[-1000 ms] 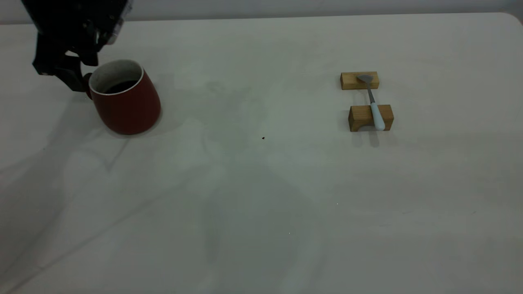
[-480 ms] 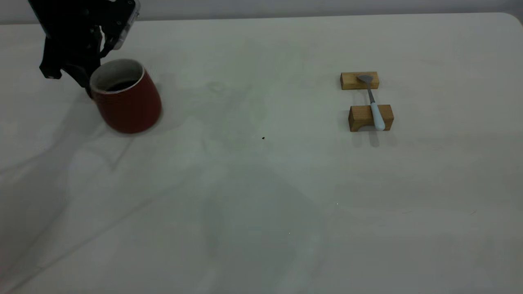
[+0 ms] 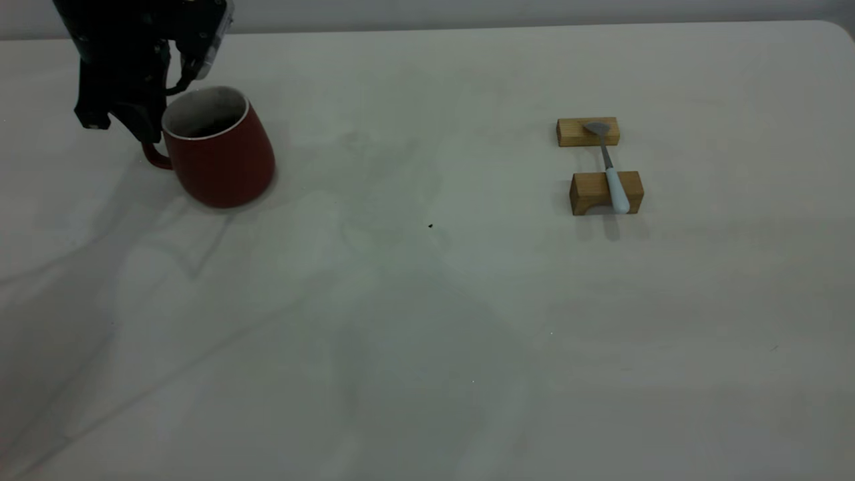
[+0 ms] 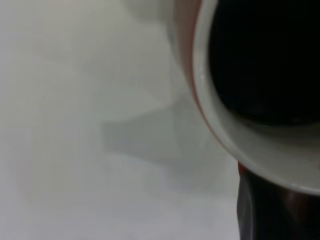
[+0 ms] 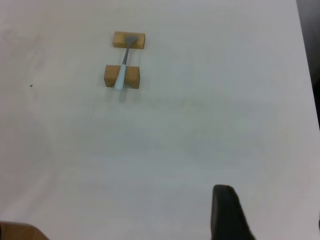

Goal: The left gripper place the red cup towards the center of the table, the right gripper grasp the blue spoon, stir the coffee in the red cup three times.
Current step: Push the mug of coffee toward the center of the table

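While left pincer (image 3: 143, 133) grips glossy rounded red cup (image 3: 224, 164)

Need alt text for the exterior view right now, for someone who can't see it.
The left claw is at the handle of the red cup on the table's far left. Far right, the blue spoon lies untouched across two wooden blocks. No right arm shows.

1. The left gripper (image 3: 143, 127) is showing as a bulky black block with angular black fingers (image 3: 148, 130).
2. A pale, rounded-cornered side panel (image 3: 217, 37) is running along one flank.
3. A thin black cable (image 3: 182, 83) is looping below that panel.
4. The right gripper is showing only one rounded black finger (image 5: 227, 212) in its wrist view.
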